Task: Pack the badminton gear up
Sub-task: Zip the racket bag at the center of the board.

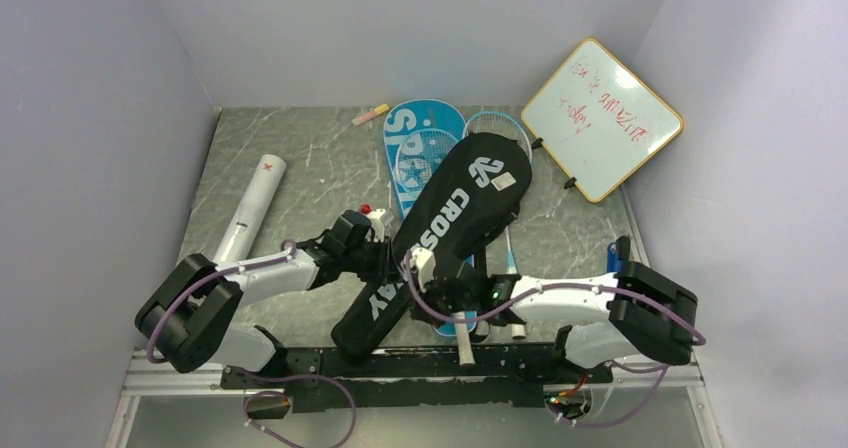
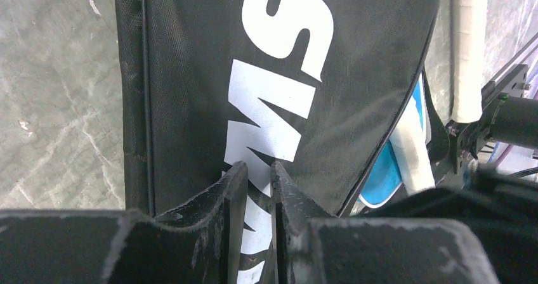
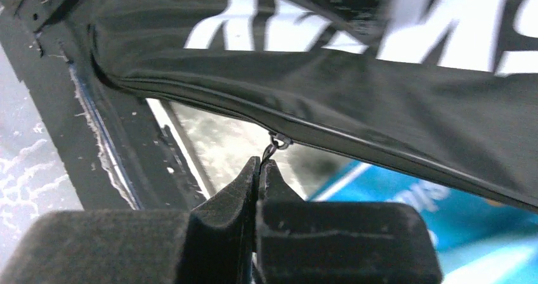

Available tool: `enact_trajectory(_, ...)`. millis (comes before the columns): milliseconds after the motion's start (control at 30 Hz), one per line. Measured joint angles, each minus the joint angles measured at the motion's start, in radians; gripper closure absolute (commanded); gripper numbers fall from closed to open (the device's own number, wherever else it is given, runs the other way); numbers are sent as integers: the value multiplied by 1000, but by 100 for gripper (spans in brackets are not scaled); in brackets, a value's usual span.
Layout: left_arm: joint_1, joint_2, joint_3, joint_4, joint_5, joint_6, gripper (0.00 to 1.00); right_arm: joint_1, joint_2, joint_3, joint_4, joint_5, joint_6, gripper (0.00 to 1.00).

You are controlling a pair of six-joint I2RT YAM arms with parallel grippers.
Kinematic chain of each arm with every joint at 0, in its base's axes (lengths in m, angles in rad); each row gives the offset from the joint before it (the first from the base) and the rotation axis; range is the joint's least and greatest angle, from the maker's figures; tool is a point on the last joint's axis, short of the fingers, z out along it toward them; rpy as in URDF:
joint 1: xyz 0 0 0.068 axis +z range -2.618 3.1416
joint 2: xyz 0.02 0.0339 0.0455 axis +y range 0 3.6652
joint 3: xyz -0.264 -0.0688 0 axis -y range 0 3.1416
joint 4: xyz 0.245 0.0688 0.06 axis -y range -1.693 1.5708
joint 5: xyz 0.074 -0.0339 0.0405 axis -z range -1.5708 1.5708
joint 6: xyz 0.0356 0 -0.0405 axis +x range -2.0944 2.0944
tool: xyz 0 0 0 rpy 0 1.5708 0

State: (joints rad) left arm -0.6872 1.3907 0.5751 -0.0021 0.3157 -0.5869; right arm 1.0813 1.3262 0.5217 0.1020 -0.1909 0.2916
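The black "CROSSWAY" cover (image 1: 460, 208) lies slantwise across the table, on top of the blue "SPORT" cover (image 1: 415, 133). My left gripper (image 2: 259, 165) presses on the black cover's (image 2: 190, 75) lettered face near its narrow end, jaws slightly open. My right gripper (image 3: 260, 161) is shut on the zipper pull (image 3: 274, 146) at the cover's (image 3: 380, 75) lower edge. A light-blue racket (image 1: 497, 128) shows beside the covers. A white racket handle (image 1: 463, 338) sticks out at the near edge. The white tube (image 1: 252, 206) lies at the left.
A wood-framed whiteboard (image 1: 602, 118) leans in the back right corner. A small pink-yellow marker (image 1: 370, 114) lies at the back. Grey walls close in both sides. The arms' black base rail (image 1: 400, 363) runs along the near edge.
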Motion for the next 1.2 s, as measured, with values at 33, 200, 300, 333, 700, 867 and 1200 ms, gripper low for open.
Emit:
enact_trajectory(33, 2, 0, -5, 11, 1, -2, 74, 34, 9, -2, 19, 15, 15, 100)
enact_trajectory(200, 12, 6, -25, 62, 15, -11, 74, 215, 85, -8, 136, 132, 104, 100)
enact_trajectory(300, 17, 14, -32, 89, 26, -18, 74, 308, 170, 27, 176, 186, 140, 100)
enact_trajectory(333, 19, 15, -33, 95, 29, -20, 74, 336, 198, 47, 190, 196, 151, 100)
enact_trajectory(700, 33, 14, -44, 114, 43, -28, 74, 494, 414, 224, 282, 253, 199, 100)
enact_trajectory(867, 43, 12, -49, 117, 55, -28, 73, 503, 458, 258, 298, 268, 200, 93)
enact_trajectory(1200, 53, -52, -47, 40, 13, 3, 61, 525, 275, 250, 280, 262, 187, 49)
